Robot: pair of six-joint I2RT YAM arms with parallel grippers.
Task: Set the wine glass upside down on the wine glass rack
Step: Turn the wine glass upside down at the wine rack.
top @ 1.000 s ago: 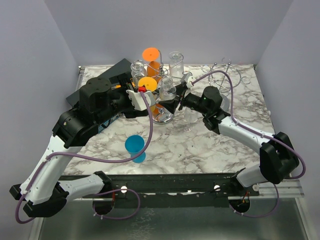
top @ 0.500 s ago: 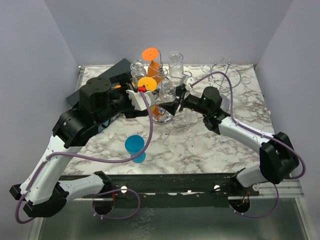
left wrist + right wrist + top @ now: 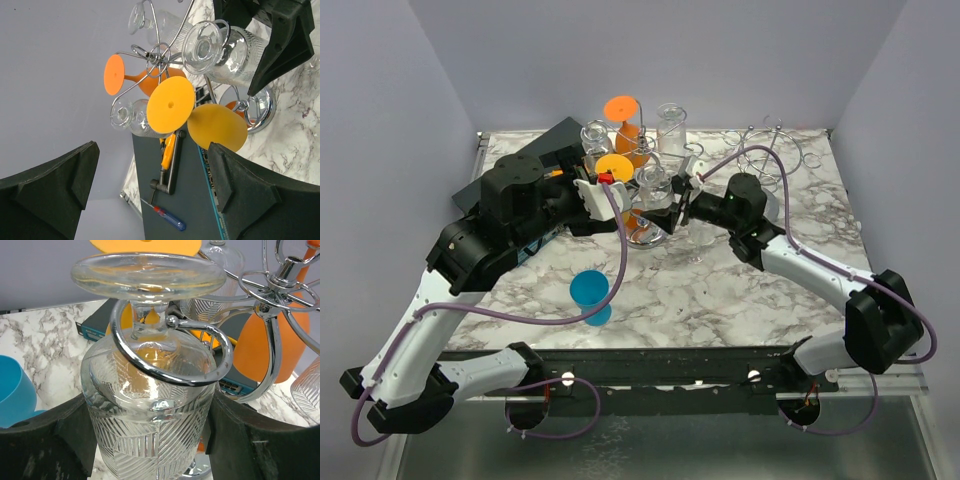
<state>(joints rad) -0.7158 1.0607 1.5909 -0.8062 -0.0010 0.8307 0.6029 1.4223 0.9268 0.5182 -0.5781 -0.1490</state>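
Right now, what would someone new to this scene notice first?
The chrome wine glass rack at the back middle of the table, hung with bright orange glasses. A clear wine glass hangs upside down on it, gripped by the right tool. A blue cup sits alone nearer the front.

Nothing legible is showing in any view; the dark box (image 3: 192,195) is bearing tiny marks on its teal edge, too small to read.

Looked down from high behind the near edge across the whole marble table (image 3: 740,290). Peered close from each wrist at the shared wine glass rack (image 3: 159,52).
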